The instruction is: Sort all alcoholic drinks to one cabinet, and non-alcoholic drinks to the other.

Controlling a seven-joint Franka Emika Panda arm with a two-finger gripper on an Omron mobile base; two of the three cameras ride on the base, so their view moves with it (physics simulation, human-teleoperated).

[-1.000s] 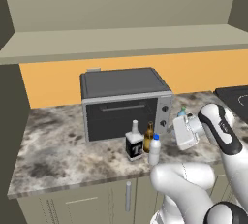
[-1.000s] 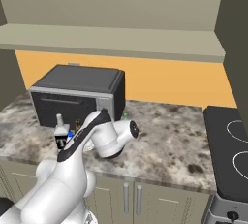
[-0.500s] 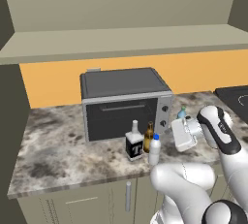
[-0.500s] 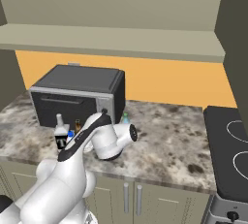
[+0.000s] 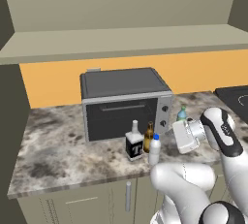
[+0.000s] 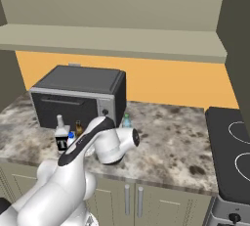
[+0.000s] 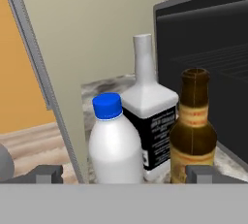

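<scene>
The toaster oven [image 5: 125, 103] sits at the back of the marble worktop [image 5: 58, 150], and three of the drinks stand bunched in front of its door, near the worktop's front edge: the square bottle [image 5: 134, 143] with the pale neck, the brown beer bottle [image 5: 148, 138] just beside it on the oven side, and the white bottle [image 5: 154, 150] with the blue cap in front of both. The blue bottle [image 5: 181, 115] with the green top stands apart to the right, partly hidden behind the robot's wrist. The claw [image 7: 124, 173] points level at the cluster, its two tips spread wide and holding nothing, the white bottle sitting between them and the beer bottle in line with the right tip. That is the worry, to my eye: the bottles stand so close that they look to be touching, so closing here could pinch two at once, or a fingertip [image 7: 202, 173] could clip the beer bottle and tip it against the oven door or knock the white one off the front edge. As for writing, the black label on the square bottle shows a white "T" from the base camera; the beer bottle's tan label has red bands and text too small to read.
</scene>
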